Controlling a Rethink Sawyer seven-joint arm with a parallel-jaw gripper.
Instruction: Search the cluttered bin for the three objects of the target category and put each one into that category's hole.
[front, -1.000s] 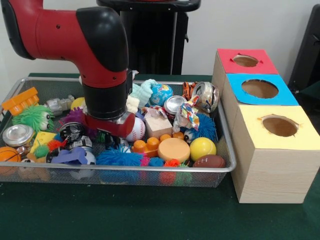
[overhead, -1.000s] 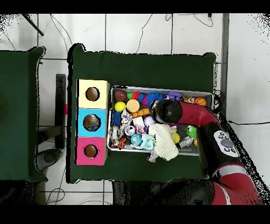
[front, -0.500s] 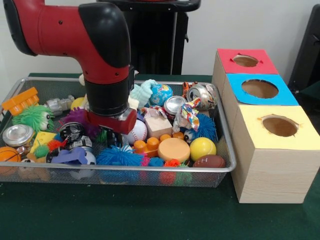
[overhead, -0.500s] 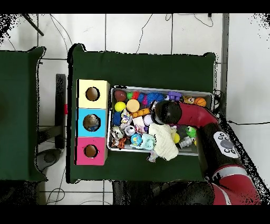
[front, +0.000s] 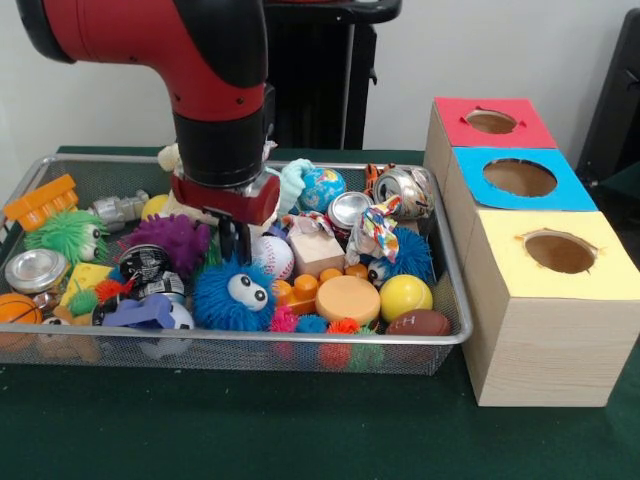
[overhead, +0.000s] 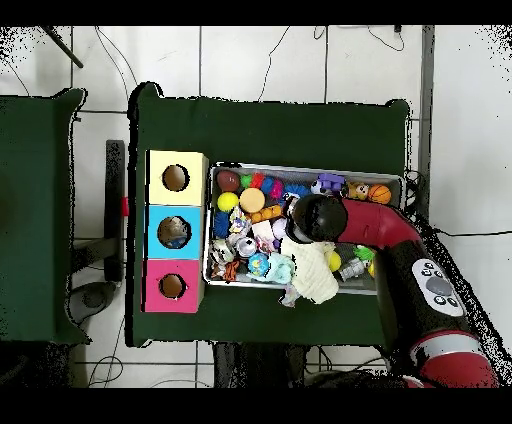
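My gripper (front: 233, 256) hangs over the middle of the wire bin (front: 300, 338), its fingers drawn together on the top hairs of a blue fuzzy ball with googly eyes (front: 232, 296). The ball sits up among the clutter near the bin's front rim, eyes facing the front camera. A baseball (front: 272, 257) lies just right of the fingers and a purple fuzzy ball (front: 178, 241) just left. Beside the bin stand three boxes with round holes: red (front: 492, 122), blue (front: 520, 178) and yellow (front: 560, 252). In the overhead view the arm's wrist (overhead: 318, 215) hides the gripper.
The bin is packed: yellow ball (front: 405, 296), small football (front: 418, 322), orange disc (front: 347, 299), crushed cans (front: 408, 190), globe ball (front: 322, 187), green fuzzy toy (front: 68, 233), orange block (front: 40, 200). A pale cloth (overhead: 311, 272) lies at the bin's robot-side edge.
The gripper has risen and moved slightly right. The blue fuzzy ball, flat among the toys before, has come up with it and now shows its eyes.
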